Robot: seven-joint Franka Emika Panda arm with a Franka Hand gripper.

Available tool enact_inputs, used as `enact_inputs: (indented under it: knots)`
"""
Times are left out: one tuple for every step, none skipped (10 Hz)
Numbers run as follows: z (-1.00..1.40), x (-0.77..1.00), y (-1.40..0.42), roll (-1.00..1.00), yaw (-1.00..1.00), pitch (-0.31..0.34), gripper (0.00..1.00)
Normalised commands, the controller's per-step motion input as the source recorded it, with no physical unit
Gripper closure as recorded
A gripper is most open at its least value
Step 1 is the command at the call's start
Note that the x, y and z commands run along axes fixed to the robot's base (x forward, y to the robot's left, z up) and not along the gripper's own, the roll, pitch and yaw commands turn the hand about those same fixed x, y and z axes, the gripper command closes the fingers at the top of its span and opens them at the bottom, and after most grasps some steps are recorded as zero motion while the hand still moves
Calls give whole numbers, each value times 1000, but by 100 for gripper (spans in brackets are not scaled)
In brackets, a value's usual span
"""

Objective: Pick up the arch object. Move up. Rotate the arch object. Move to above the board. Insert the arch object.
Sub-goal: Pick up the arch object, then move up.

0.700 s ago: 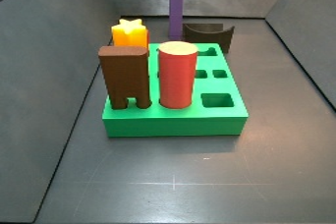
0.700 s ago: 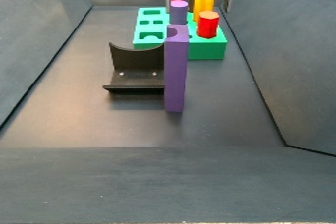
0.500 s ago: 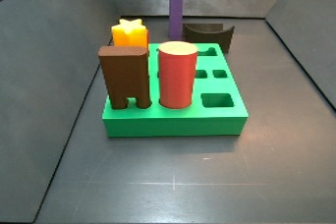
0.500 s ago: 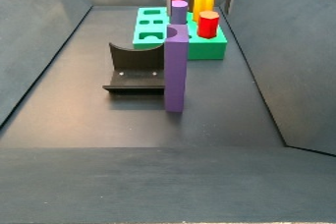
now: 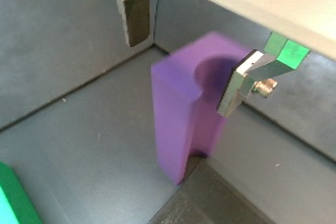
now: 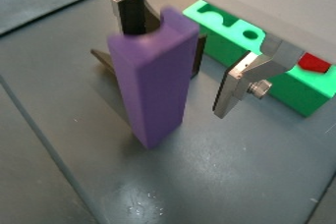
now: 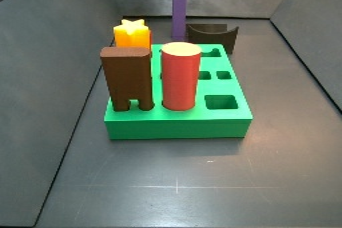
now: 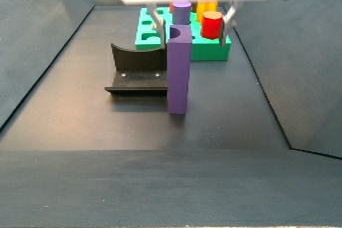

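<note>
The arch object (image 8: 179, 57) is a tall purple slab standing upright on the dark floor, apart from the board; it also shows as the arch object (image 7: 179, 12) behind the board. My gripper (image 6: 184, 51) is open and straddles its upper part. One finger (image 6: 132, 17) sits close to one face and the other finger (image 6: 237, 85) stands off with a gap. In both wrist views the arch object (image 5: 191, 100) lies between the plates, untouched as far as I can tell. The green board (image 7: 178, 120) has open cut-outs in its top.
On the board stand a brown block (image 7: 127, 77), a red cylinder (image 7: 181, 75) and a yellow star block (image 7: 131, 34). The dark fixture (image 8: 134, 69) sits right beside the arch object. Grey walls (image 7: 314, 62) enclose the floor.
The gripper has come down over the arch object; its white body now fills the top of a side view. The arch object and the blocks have not moved.
</note>
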Motion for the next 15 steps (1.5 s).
enact_inputs:
  knots:
    - [-834, -131, 9, -149, -109, -99, 0]
    - [-71, 0, 0, -94, 0, -106, 0]
    - [0, 0, 0, 0, 0, 0, 0]
    - [0, 0, 0, 0, 0, 0, 100]
    - [0, 0, 0, 0, 0, 0, 100]
    - [0, 0, 0, 0, 0, 0, 100]
    - [0, 0, 0, 0, 0, 0, 100]
    - [0, 0, 0, 0, 0, 0, 100]
    - [0, 0, 0, 0, 0, 0, 100]
    - [0, 0, 0, 0, 0, 0, 100]
    - [0, 0, 0, 0, 0, 0, 100]
    - [0, 0, 0, 0, 0, 0, 100]
    - [0, 0, 0, 0, 0, 0, 100]
    - [0, 0, 0, 0, 0, 0, 100]
    - [833, 0, 0, 0, 0, 0, 100]
